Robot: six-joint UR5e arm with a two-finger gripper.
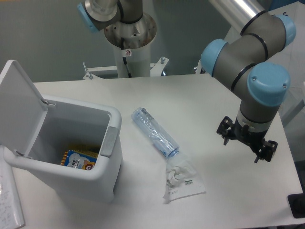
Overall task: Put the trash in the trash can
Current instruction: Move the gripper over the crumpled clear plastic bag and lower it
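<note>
Bottle (155, 132) and wrapper (181, 180) lie on my table (200, 100), right of the open bin (102, 174); gripper (246, 142) hangs apart, jaws spread, empty.

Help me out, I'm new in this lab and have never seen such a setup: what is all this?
This is one picture from a fixed camera looking down at a white table. The grey and blue jointed thing is a robot arm; its hand hangs above the table at the right, holding nothing. On the table lie a clear bluish bottle and, just past its end, a small clear wrapper. At the left stands a white bin with its lid swung open; a blue and yellow packet lies inside.
</note>
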